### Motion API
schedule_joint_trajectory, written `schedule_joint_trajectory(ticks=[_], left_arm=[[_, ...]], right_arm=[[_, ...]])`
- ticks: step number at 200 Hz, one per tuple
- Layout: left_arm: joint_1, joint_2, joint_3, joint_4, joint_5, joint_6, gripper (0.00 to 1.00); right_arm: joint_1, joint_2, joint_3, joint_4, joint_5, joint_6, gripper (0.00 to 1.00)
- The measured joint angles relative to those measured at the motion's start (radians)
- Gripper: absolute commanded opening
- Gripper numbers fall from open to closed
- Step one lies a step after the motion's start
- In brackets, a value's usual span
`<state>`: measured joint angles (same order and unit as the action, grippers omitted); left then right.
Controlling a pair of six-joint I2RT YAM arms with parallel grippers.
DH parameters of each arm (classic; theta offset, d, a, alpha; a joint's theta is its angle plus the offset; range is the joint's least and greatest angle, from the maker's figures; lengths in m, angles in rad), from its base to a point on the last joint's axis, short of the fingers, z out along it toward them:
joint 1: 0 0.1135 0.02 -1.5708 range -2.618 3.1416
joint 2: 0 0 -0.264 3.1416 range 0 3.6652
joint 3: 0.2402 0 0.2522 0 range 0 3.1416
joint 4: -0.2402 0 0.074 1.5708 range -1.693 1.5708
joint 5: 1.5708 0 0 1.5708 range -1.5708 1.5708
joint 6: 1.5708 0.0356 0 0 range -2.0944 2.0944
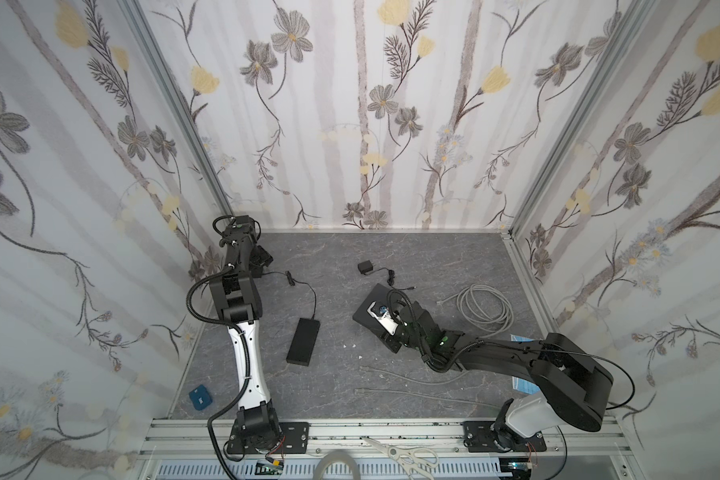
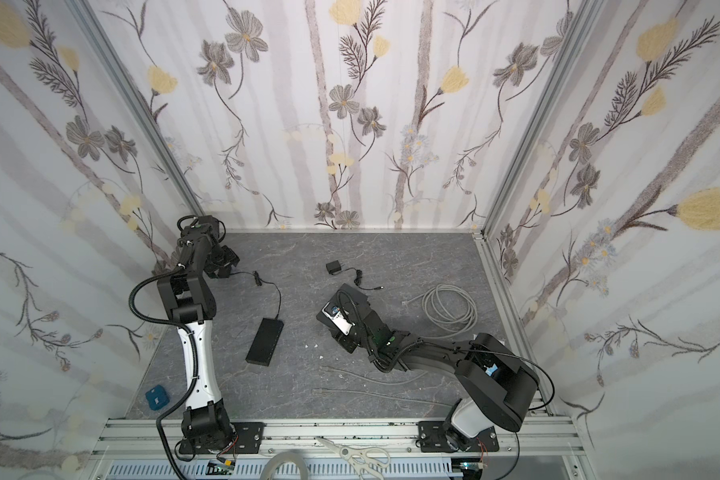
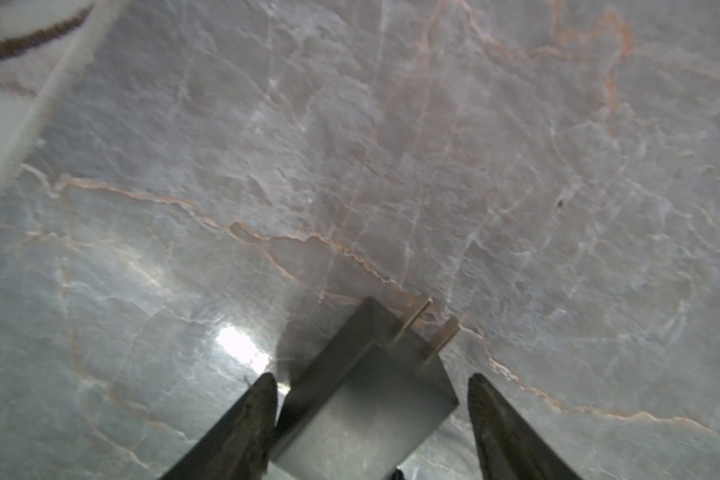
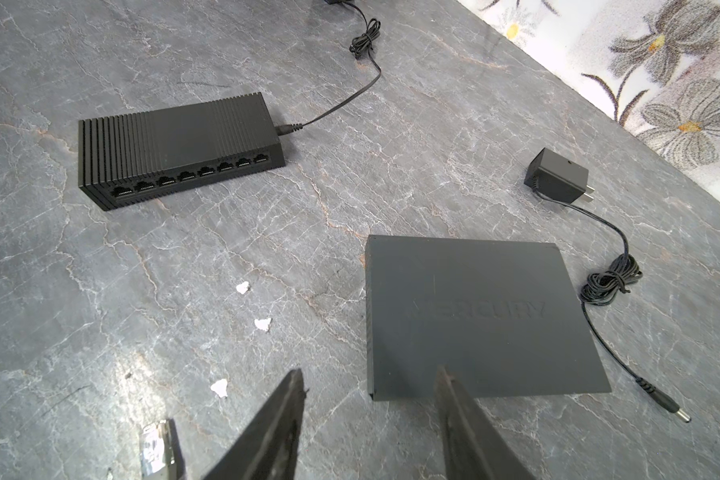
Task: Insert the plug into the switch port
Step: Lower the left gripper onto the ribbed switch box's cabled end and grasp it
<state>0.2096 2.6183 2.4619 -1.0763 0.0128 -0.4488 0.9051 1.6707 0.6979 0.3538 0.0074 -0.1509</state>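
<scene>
The barrel plug point(image 4: 285, 129) sits in the end socket of the ribbed eight-port switch point(image 4: 179, 153), which lies on the marbled table point(image 4: 80, 291), left of centre in both top views; its cord point(image 1: 313, 293) runs toward my left gripper point(image 3: 373, 376); those jaws stand wide, a two-pronged wall adapter point(image 3: 362, 411) between them, one finger point(image 3: 258, 415) against it, the other clear, so no grip; my right gripper point(image 4: 368, 370) has its jaws apart and holds nothing, one fingertip over the Mercury switch point(image 4: 474, 316); a second barrel plug point(image 4: 666, 405) lies loose just beside that.
</scene>
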Motion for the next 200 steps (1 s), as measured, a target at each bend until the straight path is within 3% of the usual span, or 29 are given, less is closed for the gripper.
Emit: schedule_joint_trajectory(ticks=[28, 48, 86, 114, 151, 200], left_arm=[[-0.032, -0.093, -0.1, 0.021, 0.048, 0.0, 0.89], [-0.061, -0.251, -0.261, 0.079, 0.092, -0.013, 0.89], [-0.09, -0.778, -0.83, 0.313, 0.156, -0.129, 0.89], [-0.187, -1.085, -1.258, 0.497, 0.196, -0.209, 0.87], [-0.315, -1.178, -1.502, 0.634, 0.165, -0.204, 0.85], [-0.346, -1.217, -1.696, 0.746, 0.103, -0.206, 0.86]], right_arm=[[0.0, 0.002, 0.005, 0.0, 0.0, 0.0, 0.52], [0.001, 0.0, 0.005, 0.0, -0.001, 0.0, 0.52], [0.001, -0.015, 0.005, 0.0, -0.01, 0.002, 0.53], [0.003, -0.015, 0.003, 0.0, -0.031, 0.011, 0.52], [0.016, 0.007, 0.003, 0.009, -0.063, 0.02, 0.52], [0.036, 0.03, 0.004, 0.012, -0.082, 0.027, 0.52]])
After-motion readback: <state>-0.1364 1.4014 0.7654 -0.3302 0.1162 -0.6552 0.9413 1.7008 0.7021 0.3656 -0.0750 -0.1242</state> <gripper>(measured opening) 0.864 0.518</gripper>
